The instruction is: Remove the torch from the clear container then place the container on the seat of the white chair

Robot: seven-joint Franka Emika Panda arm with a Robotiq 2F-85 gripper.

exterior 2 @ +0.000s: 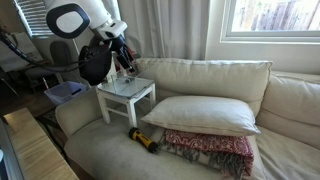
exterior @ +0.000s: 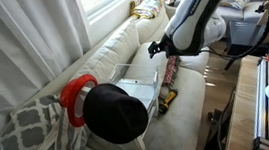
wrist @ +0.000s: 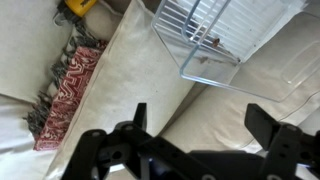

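The clear container [exterior 2: 127, 96] stands on a small white table at the end of the seat of the white chair [exterior 2: 205, 75]. It also shows in an exterior view [exterior: 141, 84] and at the top of the wrist view [wrist: 215, 45], where a white grid shows through it. The torch [exterior 2: 143, 141], yellow and black, lies on the seat outside the container, beside it [exterior: 165, 99]; its yellow end shows in the wrist view [wrist: 78, 6]. My gripper [wrist: 205, 125] is open and empty. It hangs above the container's edge in both exterior views [exterior: 157, 50] [exterior 2: 125, 62], touching nothing.
A cream pillow [exterior 2: 205, 114] lies on a red patterned blanket [exterior 2: 205, 150] [wrist: 70, 85] on the seat next to the torch. A black round object with a red ring [exterior: 108, 110] and a grey patterned cushion [exterior: 30, 136] sit in the foreground. A wooden table [exterior 2: 35, 150] stands before the seat.
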